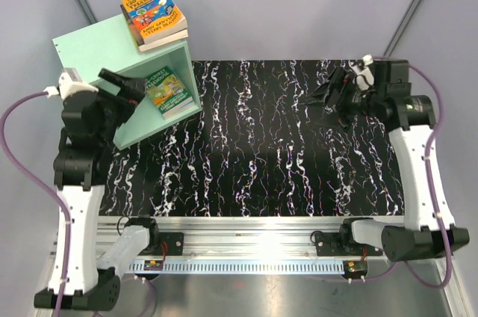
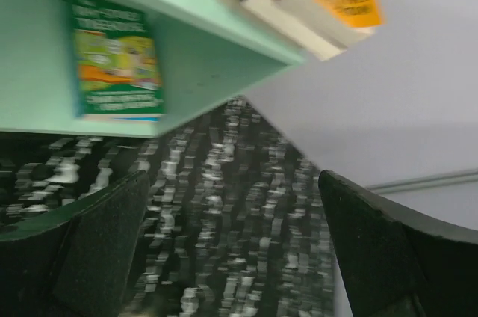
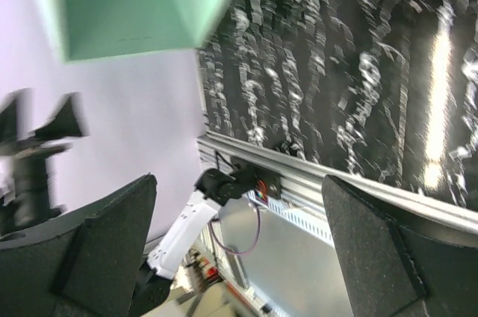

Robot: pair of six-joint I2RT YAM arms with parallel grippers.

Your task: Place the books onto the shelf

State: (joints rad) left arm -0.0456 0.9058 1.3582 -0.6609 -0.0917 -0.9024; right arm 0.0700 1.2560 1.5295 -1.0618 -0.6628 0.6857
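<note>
The top camera looks steeply down on the whole bench (image 1: 261,152), with the shelf (image 1: 89,44) at its far left. The left wrist camera faces the shelf's open side from close by. The right wrist camera views the shelf from well away, blurred.

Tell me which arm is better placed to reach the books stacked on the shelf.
Left, probably: the left pincer, open, sits beside the shelf, near the stacked books; the right pincer, also open, hangs far across the table.

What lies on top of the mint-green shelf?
A stack of books sits on the shelf, blue-orange cover uppermost. Covers beneath are hidden; the count is unclear.
</note>
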